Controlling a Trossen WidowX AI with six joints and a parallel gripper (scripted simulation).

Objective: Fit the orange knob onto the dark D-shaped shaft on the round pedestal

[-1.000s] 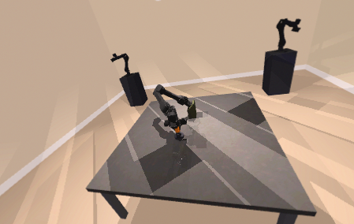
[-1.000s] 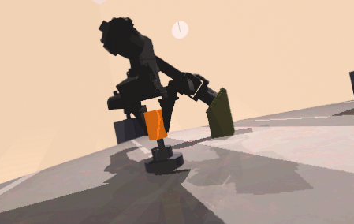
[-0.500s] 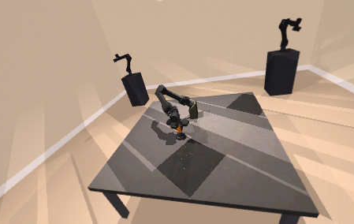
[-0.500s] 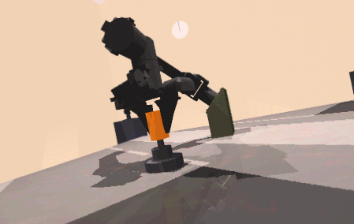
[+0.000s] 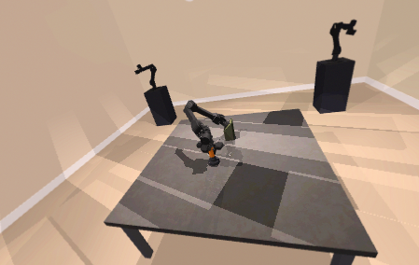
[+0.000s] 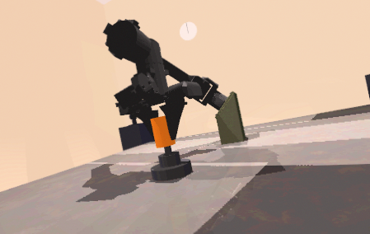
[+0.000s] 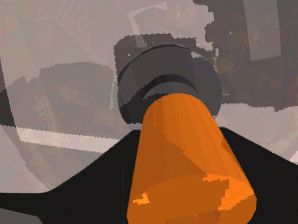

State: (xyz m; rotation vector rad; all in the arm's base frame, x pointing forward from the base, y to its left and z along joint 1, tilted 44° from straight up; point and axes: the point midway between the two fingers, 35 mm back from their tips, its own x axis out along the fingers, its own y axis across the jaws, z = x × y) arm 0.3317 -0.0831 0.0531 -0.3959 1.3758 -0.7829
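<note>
The orange knob stands roughly upright above the round pedestal. My gripper is shut on the knob, with one black finger on each side. In the exterior view a short piece of the dark shaft shows between the knob's lower end and the pedestal's raised collar, so the knob is not down on the pedestal. The shaft's top is hidden, and its flat side cannot be seen. In the wrist view the knob hides the shaft.
The arm's olive-green wedge-shaped base stands on the dark table behind the pedestal. Two more arms on dark stands are off beyond the table. Dark shadow patches cross the table top.
</note>
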